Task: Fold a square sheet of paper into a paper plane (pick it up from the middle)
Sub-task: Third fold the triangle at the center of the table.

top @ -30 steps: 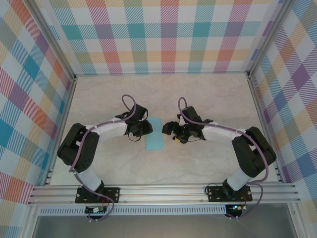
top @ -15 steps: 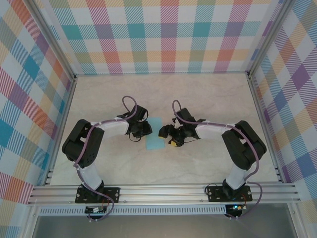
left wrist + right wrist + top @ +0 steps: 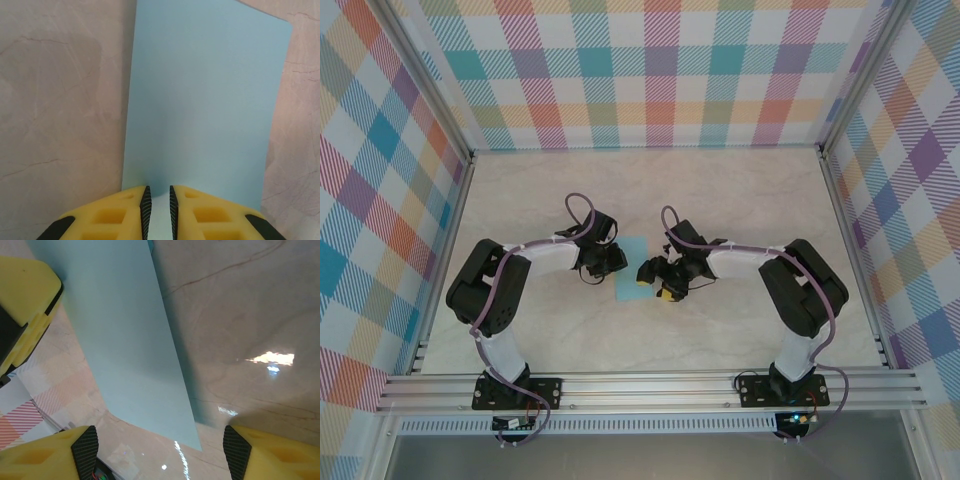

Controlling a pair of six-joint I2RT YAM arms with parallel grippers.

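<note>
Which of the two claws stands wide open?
The right claw: its fingers stand far apart. The left claw has its fingers nearly together, pinching the edge of the light blue paper sheet.

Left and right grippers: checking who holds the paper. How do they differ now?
The left gripper is nearly shut, pinching the edge of the square sheet of paper; the right gripper is wide open, holding nothing. The left is at the sheet's left side, the right at its right side. Both have yellow fingers.

The thin light blue paper sheet [image 3: 200, 100] looks matt and smooth; the beige marble-patterned tabletop [image 3: 240, 305] is glossy, with bright reflections.
</note>
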